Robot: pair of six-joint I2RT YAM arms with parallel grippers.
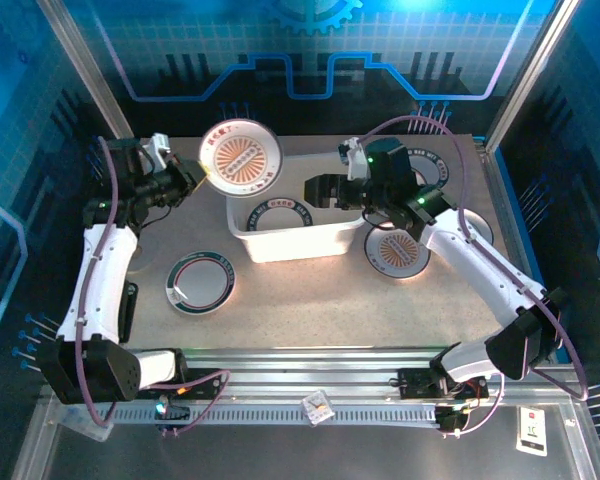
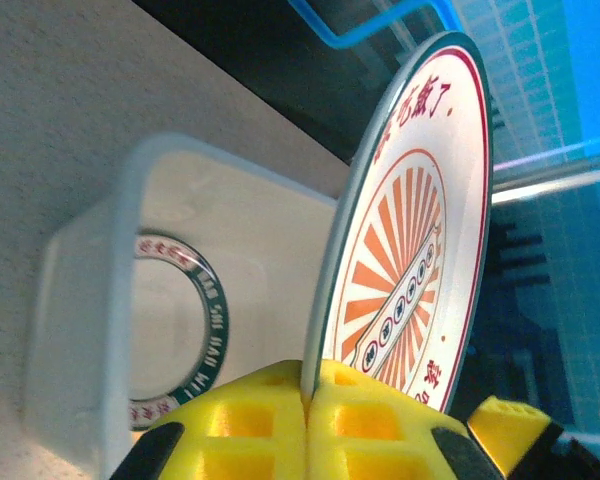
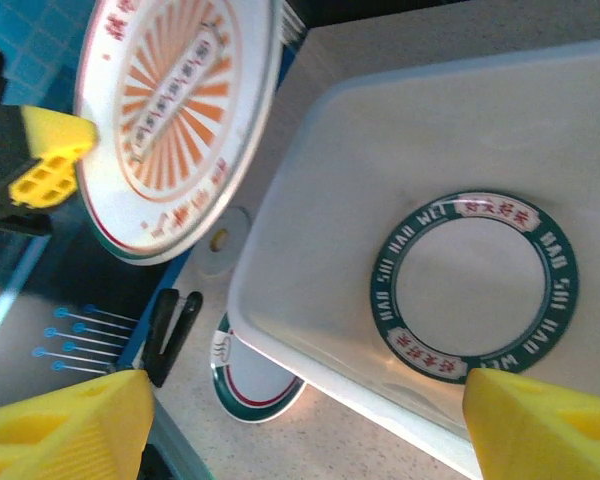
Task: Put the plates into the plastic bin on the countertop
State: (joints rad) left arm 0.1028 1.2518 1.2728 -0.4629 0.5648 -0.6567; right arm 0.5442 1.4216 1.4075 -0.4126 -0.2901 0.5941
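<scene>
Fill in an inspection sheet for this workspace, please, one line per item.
Surface: speckled countertop, no spill seen.
Job's things: plastic bin holds one dark-rimmed plate; sunburst plate held tilted near its far left corner; ringed plate and orange plate lie outside on the countertop; another plate part hidden behind the right arm.
Clutter: small card on the near rails.
Grippers: left gripper shut on the sunburst plate's rim; right gripper open over the bin.
Cables: purple cable loops along each arm.
Surroundings: blue panels, metal rails.
</scene>
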